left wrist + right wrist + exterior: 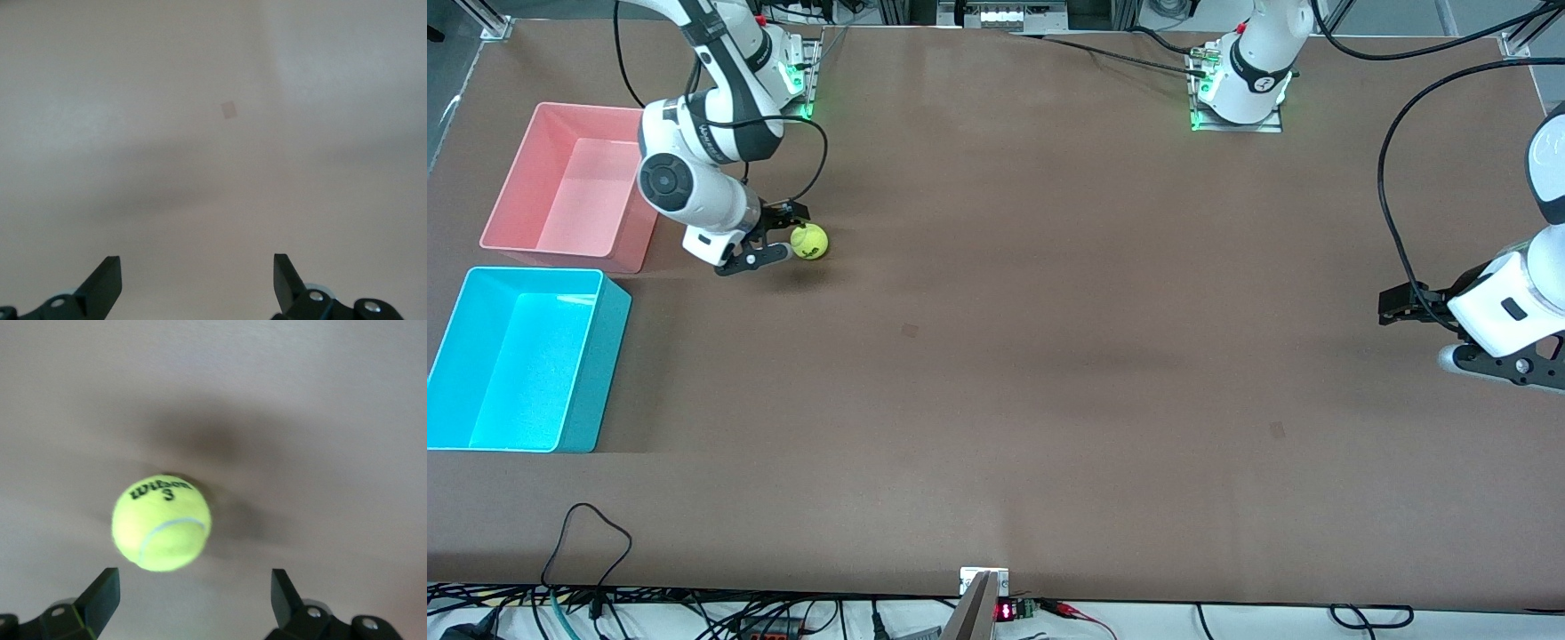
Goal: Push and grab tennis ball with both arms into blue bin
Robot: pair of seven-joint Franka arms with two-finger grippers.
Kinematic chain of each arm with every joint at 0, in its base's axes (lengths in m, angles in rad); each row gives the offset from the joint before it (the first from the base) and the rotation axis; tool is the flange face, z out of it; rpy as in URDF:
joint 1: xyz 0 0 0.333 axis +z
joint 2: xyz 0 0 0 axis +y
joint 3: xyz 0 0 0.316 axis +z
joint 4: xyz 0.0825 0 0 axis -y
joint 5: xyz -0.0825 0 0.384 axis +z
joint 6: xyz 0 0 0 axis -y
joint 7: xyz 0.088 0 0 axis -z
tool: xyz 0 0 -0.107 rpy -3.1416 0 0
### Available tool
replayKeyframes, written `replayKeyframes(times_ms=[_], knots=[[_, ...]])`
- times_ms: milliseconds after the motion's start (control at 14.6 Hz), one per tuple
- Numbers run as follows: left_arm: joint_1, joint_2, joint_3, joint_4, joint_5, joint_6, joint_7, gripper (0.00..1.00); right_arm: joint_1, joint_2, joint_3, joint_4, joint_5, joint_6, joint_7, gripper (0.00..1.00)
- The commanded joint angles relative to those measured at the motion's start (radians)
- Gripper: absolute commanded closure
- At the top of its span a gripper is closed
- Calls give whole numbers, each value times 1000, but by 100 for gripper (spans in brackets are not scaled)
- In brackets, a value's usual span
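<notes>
- We see the tennis ball [809, 241], a fuzzy yellow-green sphere with a dark printed logo and a pale curved seam, resting on the matte brown surface [1049, 311] toward the right arm's end.
- The right end effector [775, 233] sits low just beside the ball. In the right wrist view its two black wedge-shaped fingers [100, 595] stand wide apart and grip nothing, with the ball [161, 523] just ahead of the gap and nearer one finger; whether a finger touches the ball we cannot quite tell.
- The blue bin [596, 356], a smooth cyan rectangular tub with a thin rim and open top, lies nearer the front camera than the ball, at the same end of the surface.
- A pink tub [503, 204] of like shape stands just beside the blue bin, farther from the front camera.
- The left end effector [1392, 305] waits over the left arm's end of the surface, its fingers [105, 285] spread wide and holding nothing.
</notes>
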Motion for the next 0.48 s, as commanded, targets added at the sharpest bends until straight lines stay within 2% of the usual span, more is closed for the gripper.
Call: replayKeyframes(times_ms=[0,137,274,411], knots=[[-70,-30,73,20,-23,1,-129,0,14,52,2,0,4,88,7,0],[-82,-68,93,6,-32,49,-167,0,46,75,2,2,4,145,8,0],[-68,-103,128,-17,-129,65,-168,0,53,89,2,3,3,167,7,0],[-68,-148,167,-56,-161,54,-158,0,53,101,0,3,4,170,5,0]])
